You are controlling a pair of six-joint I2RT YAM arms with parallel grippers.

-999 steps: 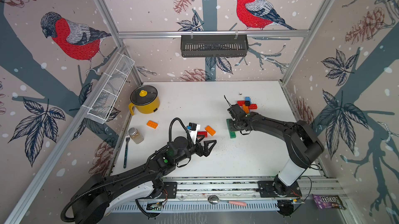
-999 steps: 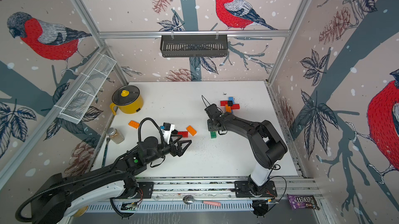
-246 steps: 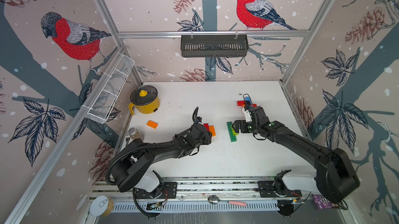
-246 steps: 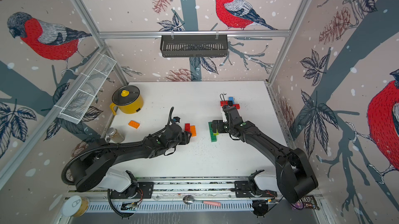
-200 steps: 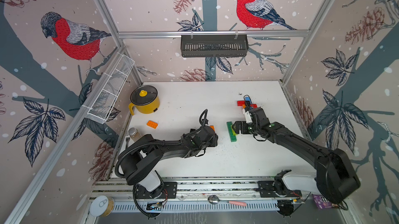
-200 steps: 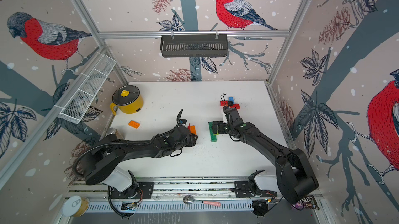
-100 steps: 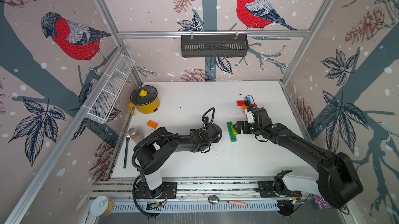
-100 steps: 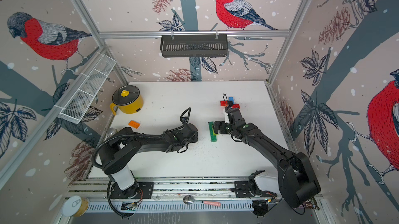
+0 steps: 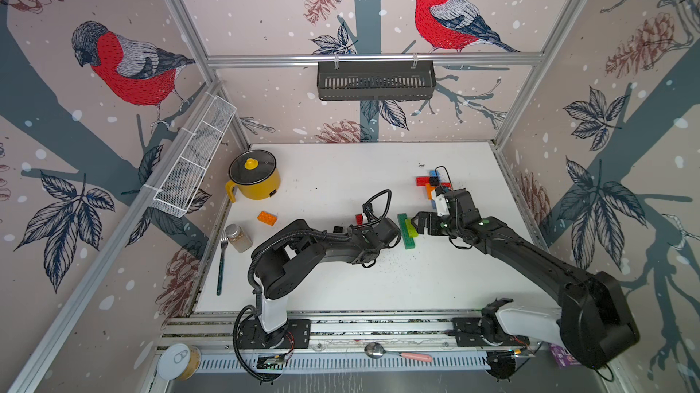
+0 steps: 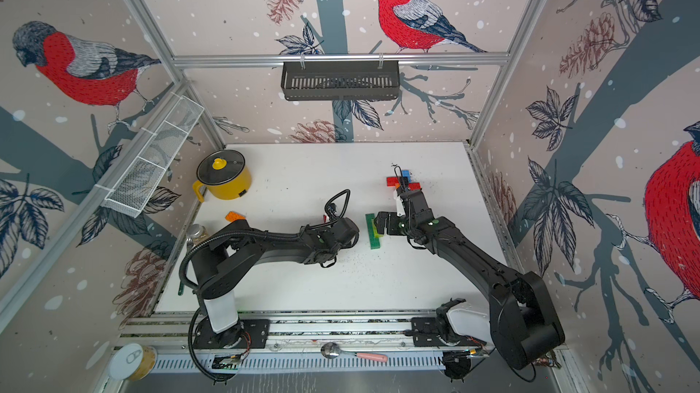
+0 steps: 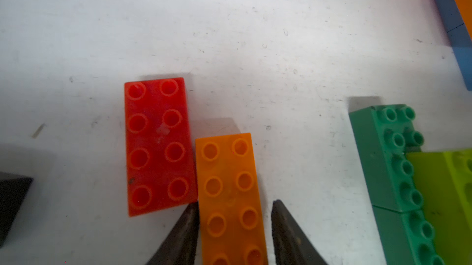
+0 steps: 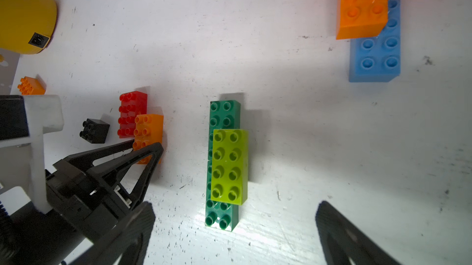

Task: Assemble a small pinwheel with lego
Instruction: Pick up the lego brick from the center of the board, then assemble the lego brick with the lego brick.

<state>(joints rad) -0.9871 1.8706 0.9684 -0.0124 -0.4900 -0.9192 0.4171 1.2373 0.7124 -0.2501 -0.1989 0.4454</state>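
Left tool [image 11: 235, 202], slightly open, straddles the orange brick [image 11: 224, 164]; right tool [image 12: 236, 203] gapes wide just beside the lime brick [image 12: 229, 166].

In a top view the left arm [image 9: 325, 243] folds up from its base at 7 o'clock. Its forearm lies low toward 3 o'clock and ends near the centre with the wrist tipped downward. The left gripper [image 11: 233, 215] has its fingers [image 11: 189, 225] drawn in on either side of an orange brick [image 11: 229, 187], one finger against its long side and the other a thin gap away from it. The right arm [image 9: 530, 254] stretches from its base at 5 o'clock toward 10 o'clock, and the right gripper [image 12: 233, 207] faces 9 o'clock with its jaws spread wide, holding nothing.
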